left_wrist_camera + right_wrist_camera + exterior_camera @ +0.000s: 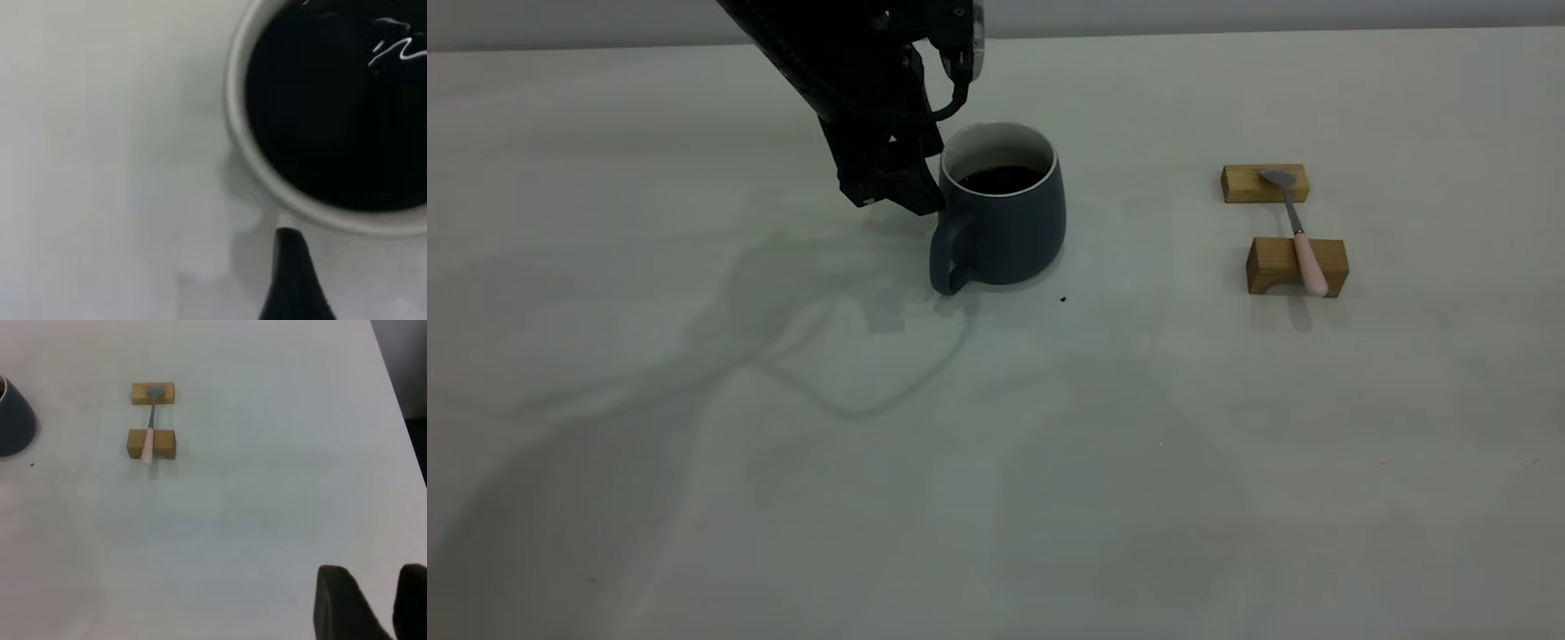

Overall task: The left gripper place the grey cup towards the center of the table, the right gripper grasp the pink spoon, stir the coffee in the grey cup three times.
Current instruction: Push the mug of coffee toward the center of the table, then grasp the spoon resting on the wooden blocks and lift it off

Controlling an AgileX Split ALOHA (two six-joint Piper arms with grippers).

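Left gripper (898, 191) stood low at the far-left side of the grey cup (1005, 222), its tips just beside the rim above the loop handle; its jaws were parted, not clamped on the rim. In the left wrist view one black finger (293, 280) lay just outside the white rim. The cup rested upright on the table (694, 444), roughly at mid-width, with the coffee (1003, 179) sitting well below the rim. Right gripper (373, 603) was well clear at the right edge of the table, with a visible gap between its fingers and nothing held. The pink spoon (1300, 238) lay bridged across two wooden blocks (1296, 266), well to the right of the cup, bowl on the far block and handle on the near block. As a judgement, the cup is rigid, fairly heavy with liquid and prone to spilling if tilted. The spoon appears light, stiff and slender; the raised span between the blocks offers the best hold, taken across the handle.
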